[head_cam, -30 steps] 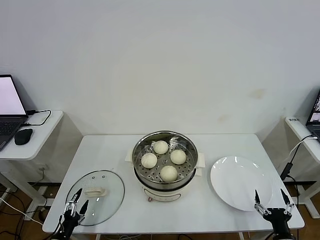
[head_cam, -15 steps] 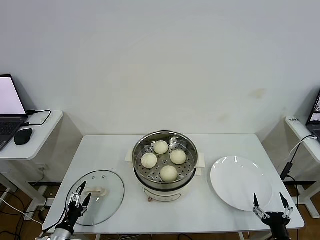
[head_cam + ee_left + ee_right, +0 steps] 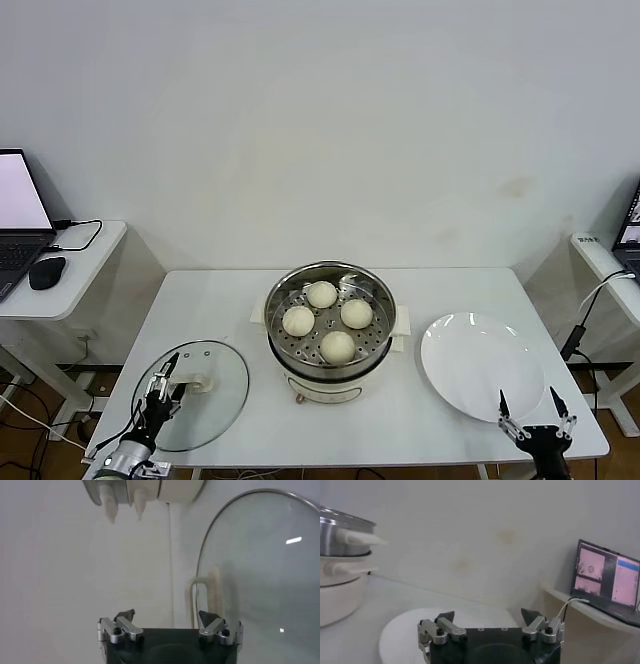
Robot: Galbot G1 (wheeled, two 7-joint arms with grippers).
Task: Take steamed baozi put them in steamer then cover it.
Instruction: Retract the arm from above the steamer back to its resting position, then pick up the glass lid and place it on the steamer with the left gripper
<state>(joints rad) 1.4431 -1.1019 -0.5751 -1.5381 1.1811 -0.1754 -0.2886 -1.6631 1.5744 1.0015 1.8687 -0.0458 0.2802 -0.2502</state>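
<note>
Buns [image 3: 328, 320] sit in the steamer [image 3: 330, 375] already; bring your open left hand [image 3: 167, 385] squarely over the lid [image 3: 215, 395] handle [image 3: 193, 383], then close. Right hand [image 3: 527, 410] waits open.

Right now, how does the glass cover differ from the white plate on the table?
The cover is clear glass with a metal rim and a cream handle; the plate is plain opaque white with no handle. The cover lies to the left of the steamer, the plate to its right. The left gripper is over the cover, open; the right gripper is off the plate's near edge. Both are round and lie flat on the table.
</note>
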